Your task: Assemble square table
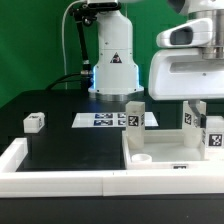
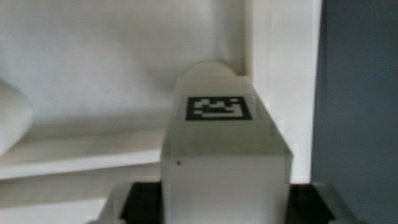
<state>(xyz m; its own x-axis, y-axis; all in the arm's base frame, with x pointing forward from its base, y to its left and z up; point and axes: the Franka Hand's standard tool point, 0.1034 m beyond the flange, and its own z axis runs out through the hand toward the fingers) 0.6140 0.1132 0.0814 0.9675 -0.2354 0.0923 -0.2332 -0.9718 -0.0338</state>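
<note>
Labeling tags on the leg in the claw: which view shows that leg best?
Wrist view. The leg takes up the lower middle of the frame, its tag faces the camera, and the dark claw pads show at either side of its base. In the exterior view the claw sits at the right edge with the leg small and cropped.

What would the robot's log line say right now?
gripper: shut on leg | leg: upright | tabletop: lying flat, exterior view's right
</note>
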